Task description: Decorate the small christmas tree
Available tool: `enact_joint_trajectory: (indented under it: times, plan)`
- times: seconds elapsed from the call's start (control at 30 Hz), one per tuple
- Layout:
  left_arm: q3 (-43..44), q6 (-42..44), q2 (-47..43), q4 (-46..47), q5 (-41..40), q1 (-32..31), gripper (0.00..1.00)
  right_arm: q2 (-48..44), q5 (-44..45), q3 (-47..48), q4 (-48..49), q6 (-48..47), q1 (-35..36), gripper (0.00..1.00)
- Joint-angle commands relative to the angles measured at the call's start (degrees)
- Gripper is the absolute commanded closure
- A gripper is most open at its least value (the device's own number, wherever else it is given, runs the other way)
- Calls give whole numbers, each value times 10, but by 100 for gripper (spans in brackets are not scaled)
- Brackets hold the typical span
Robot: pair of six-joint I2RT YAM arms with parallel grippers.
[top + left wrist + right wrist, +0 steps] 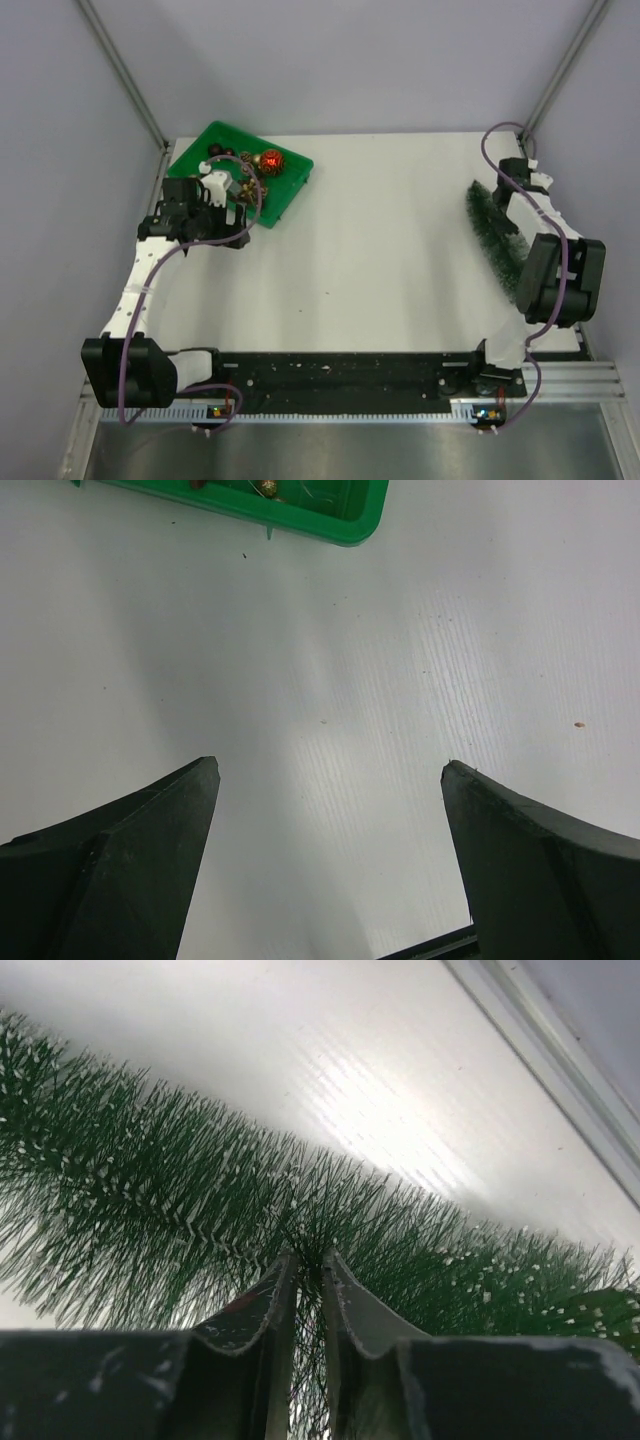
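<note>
The small christmas tree [492, 238], bristly dark green with white tips, lies on its side near the table's right edge. In the right wrist view the tree [150, 1190] runs across the frame. My right gripper [310, 1255] is shut on its middle, with bristles pinched in the narrow gap between the jaws. From above, the right gripper [512, 214] sits on the tree's upper part. My left gripper [330, 770] stands wide open over bare white table, nothing between its fingers. It hangs just off the near corner of the green tray [340, 520].
The green tray [215, 140] at the back left holds several ornaments, among them a red ball [270, 160]. The right wall rail [560, 1070] runs close behind the tree. Both arm bases stand on the black bar [340, 375] at the near edge.
</note>
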Motion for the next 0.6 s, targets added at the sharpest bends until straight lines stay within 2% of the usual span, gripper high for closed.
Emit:
enact_joint_trajectory:
  times: [0.0,0.33,0.57]
  plan:
    - [-3,0,-7,26,3,-1,1,-55,-45,-17,31,5,44,86]
    - [-24,5,-27,27,1,-1,1,-170,-65,-133,48,75,228,91]
    - [-25,2,-25,28,-4,-1,1,-236,-45,-214,61,183,376,92]
